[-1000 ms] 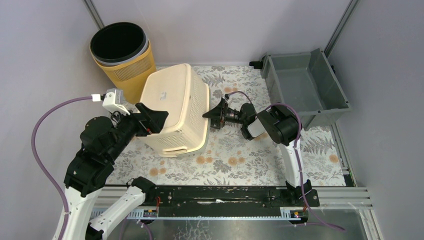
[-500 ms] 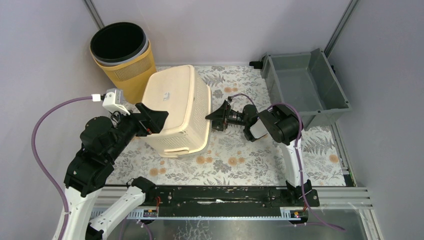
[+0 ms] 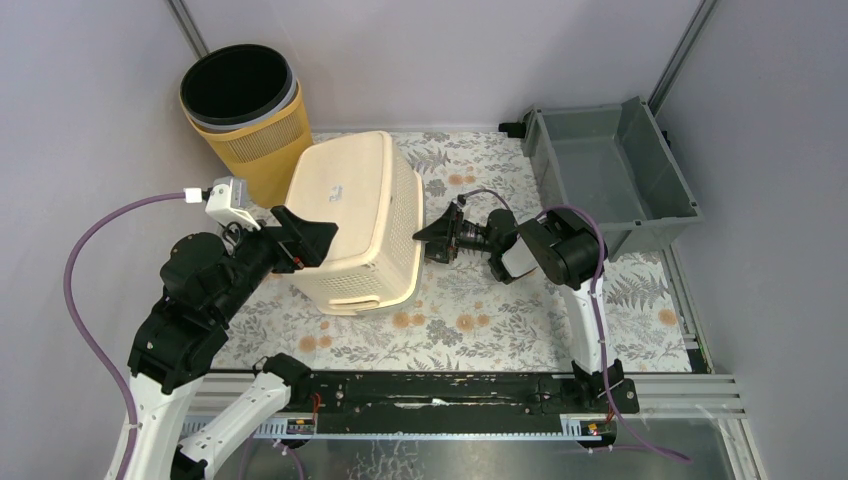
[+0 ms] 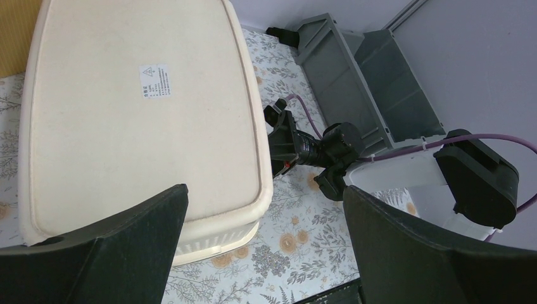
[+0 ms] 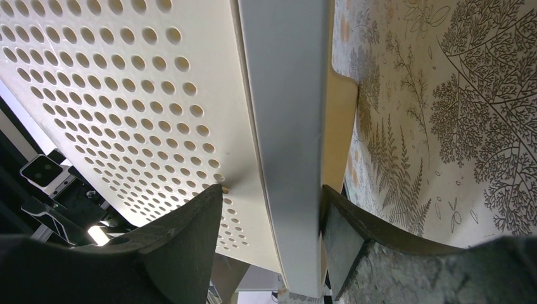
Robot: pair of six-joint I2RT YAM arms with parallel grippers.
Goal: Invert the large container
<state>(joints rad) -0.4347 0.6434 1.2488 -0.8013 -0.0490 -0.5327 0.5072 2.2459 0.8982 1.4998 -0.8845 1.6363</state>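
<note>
The large container is a cream perforated laundry basket (image 3: 350,215). It lies on the floral mat with its flat labelled base facing up, and it also shows in the left wrist view (image 4: 139,107). My right gripper (image 3: 432,240) is low at the basket's right side. In the right wrist view its jaws (image 5: 272,190) are part open around the basket's rim (image 5: 288,126), one finger on the perforated wall (image 5: 126,82). My left gripper (image 3: 300,240) hovers open and empty above the basket's near left part, its fingers (image 4: 101,253) wide apart.
A yellow round bin (image 3: 245,110) stands at the back left, close to the basket. A grey crate (image 3: 610,170) sits at the back right. The floral mat (image 3: 480,310) covers the table. Walls enclose both sides.
The basket has tipped slightly further right and lower, settling flatter with its base up. My right gripper moved a little right and down with the rim. The left arm has not moved.
</note>
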